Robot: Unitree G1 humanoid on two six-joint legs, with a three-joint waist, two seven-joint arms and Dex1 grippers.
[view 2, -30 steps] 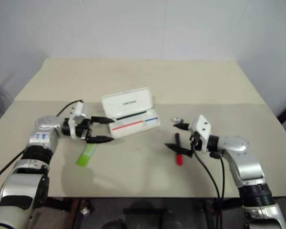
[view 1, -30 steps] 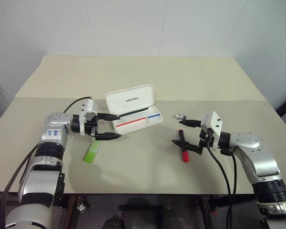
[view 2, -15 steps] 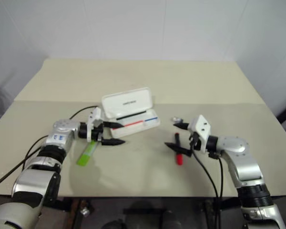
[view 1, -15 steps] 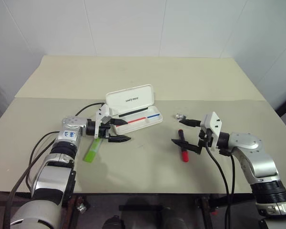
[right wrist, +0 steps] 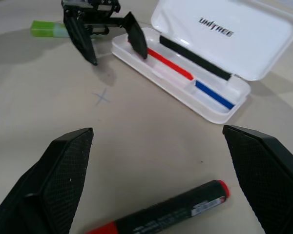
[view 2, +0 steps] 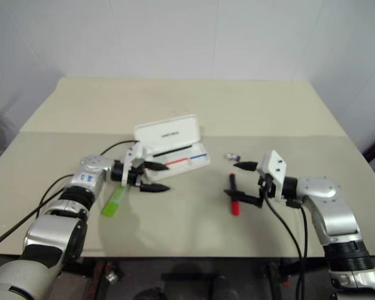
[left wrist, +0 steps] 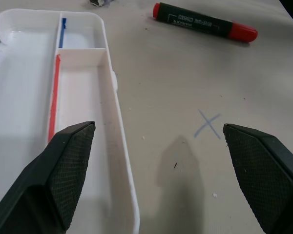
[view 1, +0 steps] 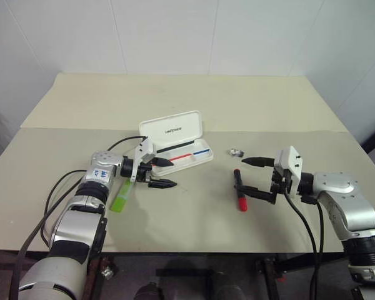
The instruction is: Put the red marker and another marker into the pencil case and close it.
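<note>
— Where is there room to pass?
— Bare surface [view 1: 194, 212] lies between the pencil case [view 1: 175, 141] and the red marker [view 1: 240, 190].
— What stands in the way?
— The case's raised lid blocks its far side. The left gripper [view 1: 159, 172], jaws wide, hangs at the tray's near-left end; the green marker [view 1: 120, 195] lies beside it.

Head eyes are looking forward and down from well back, taking in the whole tabletop [view 1: 250, 112]. Both wrist cameras are sitting low and close, facing each other, both catching the case [right wrist: 219, 58] and red marker [left wrist: 205, 28].
</note>
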